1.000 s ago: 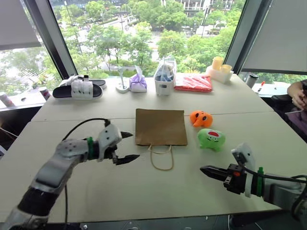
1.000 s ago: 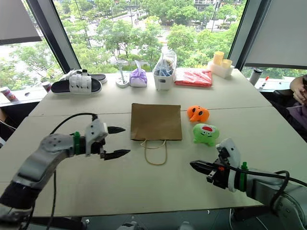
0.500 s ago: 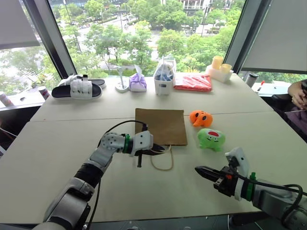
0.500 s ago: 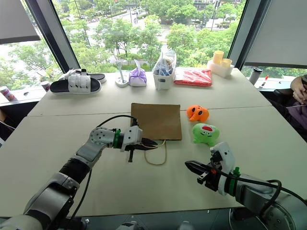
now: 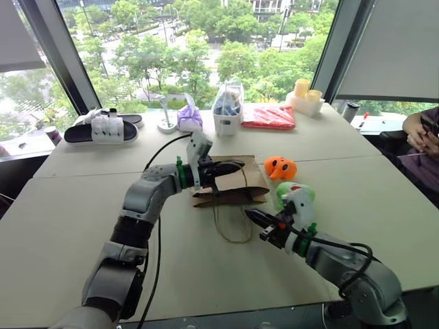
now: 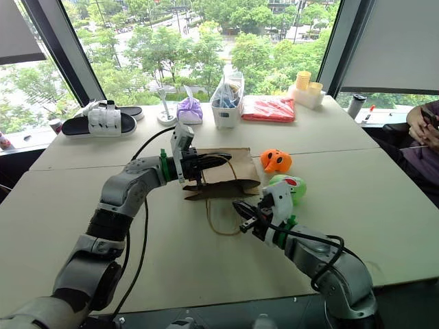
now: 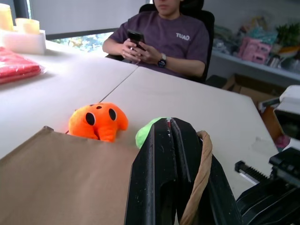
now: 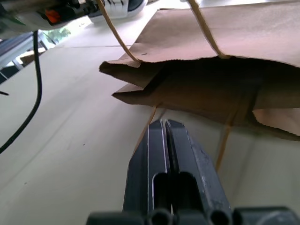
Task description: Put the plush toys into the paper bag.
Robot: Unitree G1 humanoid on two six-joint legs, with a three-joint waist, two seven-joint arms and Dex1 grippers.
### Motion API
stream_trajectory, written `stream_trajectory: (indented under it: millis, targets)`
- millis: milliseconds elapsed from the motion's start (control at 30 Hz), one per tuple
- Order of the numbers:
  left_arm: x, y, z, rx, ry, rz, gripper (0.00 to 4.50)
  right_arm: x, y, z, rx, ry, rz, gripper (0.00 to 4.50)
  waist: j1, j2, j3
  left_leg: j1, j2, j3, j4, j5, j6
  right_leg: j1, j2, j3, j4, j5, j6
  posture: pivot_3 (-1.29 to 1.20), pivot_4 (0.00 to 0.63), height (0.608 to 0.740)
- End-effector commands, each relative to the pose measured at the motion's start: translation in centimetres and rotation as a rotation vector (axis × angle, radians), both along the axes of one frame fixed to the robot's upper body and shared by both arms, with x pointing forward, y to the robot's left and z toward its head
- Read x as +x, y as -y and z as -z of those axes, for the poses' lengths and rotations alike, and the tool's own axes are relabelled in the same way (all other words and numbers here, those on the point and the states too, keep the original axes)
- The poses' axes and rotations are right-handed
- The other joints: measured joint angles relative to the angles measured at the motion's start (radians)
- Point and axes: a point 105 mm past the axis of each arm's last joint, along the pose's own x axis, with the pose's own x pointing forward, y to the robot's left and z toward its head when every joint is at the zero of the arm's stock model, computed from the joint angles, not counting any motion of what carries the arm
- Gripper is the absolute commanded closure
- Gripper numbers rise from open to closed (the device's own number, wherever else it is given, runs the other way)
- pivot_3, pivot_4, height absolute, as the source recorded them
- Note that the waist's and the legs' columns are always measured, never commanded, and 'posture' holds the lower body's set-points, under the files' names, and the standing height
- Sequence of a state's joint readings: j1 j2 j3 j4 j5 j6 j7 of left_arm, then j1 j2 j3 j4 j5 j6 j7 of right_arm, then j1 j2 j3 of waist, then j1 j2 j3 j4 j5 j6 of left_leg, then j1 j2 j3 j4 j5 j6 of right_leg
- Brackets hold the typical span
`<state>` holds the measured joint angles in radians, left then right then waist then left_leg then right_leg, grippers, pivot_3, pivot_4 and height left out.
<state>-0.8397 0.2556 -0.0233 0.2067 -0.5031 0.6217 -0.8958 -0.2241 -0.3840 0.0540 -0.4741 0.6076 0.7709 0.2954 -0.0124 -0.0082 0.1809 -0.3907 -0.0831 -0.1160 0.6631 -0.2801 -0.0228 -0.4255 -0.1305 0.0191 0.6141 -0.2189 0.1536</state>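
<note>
Worktop carrying all items. Paper bag near centre, mouth lifted open toward the robot; light, thin, easily creased; best held by cord handle or rim. Left gripper fingers clenched on upper cord handle. Right gripper fingers pressed together, empty, just before the bag mouth. Orange plush toy and green plush toy beside the bag, soft, light, squeezable anywhere. Green toy partly hidden by right gripper; bag interior dark.
</note>
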Motion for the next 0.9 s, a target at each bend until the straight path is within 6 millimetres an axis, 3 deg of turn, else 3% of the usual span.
stream_trajectory:
  millis: [33,100,233,367,500,633,767,900]
  targets:
    - [-1.0,0.4,-2.6,-0.082,-0.002,0.032,4.45,1.3,-0.9,-0.8,-0.017,0.071,0.009,4.5,0.0,0.0,0.0,0.0,0.0,0.0,0.0,0.0,0.0,0.0,0.0,0.0,0.0,0.0,0.0,0.0,0.15,0.74]
    - [-1.2,0.7,-2.5,-0.089,-0.016,0.036,4.45,2.2,-1.7,-0.5,-0.037,0.075,-0.001,4.5,-0.001,0.0,0.0,0.0,0.0,0.0,0.0,0.0,0.0,0.0,0.0,0.0,0.0,0.0,0.0,0.0,0.15,0.74]
    - [-1.3,0.7,-2.2,-0.121,-0.058,0.022,4.45,5.8,-2.7,1.3,-0.109,0.066,0.061,4.5,-0.005,0.0,0.0,0.0,0.0,0.0,0.0,0.002,-0.003,-0.001,0.001,0.001,0.001,0.001,-0.001,0.0,0.15,0.74]
    - [-1.2,0.4,-3.3,-0.182,-0.072,0.008,4.45,7.4,-2.8,3.1,-0.193,0.03,0.091,4.5,-0.002,0.0,0.0,0.0,0.0,0.0,-0.001,0.003,-0.005,-0.002,0.001,0.001,0.001,0.001,-0.001,0.0,0.15,0.74]
    - [-1.5,0.3,-4.6,-0.19,-0.024,0.014,4.45,7.7,-2.9,4.6,-0.265,0.01,0.086,4.5,-0.004,0.0,0.0,0.0,0.0,0.0,-0.001,0.004,-0.007,-0.002,0.001,0.001,0.001,0.001,-0.001,0.0,0.15,0.74]
    - [-3.1,0.8,-6.2,-0.195,0.036,0.091,4.45,7.2,-3.0,5.7,-0.299,-0.009,0.078,4.5,-0.005,0.0,0.0,0.0,0.0,0.0,-0.001,0.004,-0.007,-0.002,0.001,0.001,0.0,0.001,-0.001,0.0,0.15,0.74]
    - [-5.7,0.9,-10.0,-0.345,0.07,0.197,4.45,6.5,-3.4,6.7,-0.308,-0.03,0.07,4.5,-0.005,0.0,0.0,0.0,0.0,0.0,-0.001,0.004,-0.007,-0.002,0.001,0.001,0.0,0.001,-0.001,0.0,0.15,0.74]
    - [-7.1,1.0,-10.1,-0.361,0.043,0.27,4.45,6.3,-3.4,6.7,-0.311,-0.03,0.068,4.5,-0.006,0.001,-0.001,0.0,0.0,0.0,-0.001,0.004,-0.007,-0.002,0.001,0.001,0.001,0.001,-0.001,0.0,0.15,0.74]
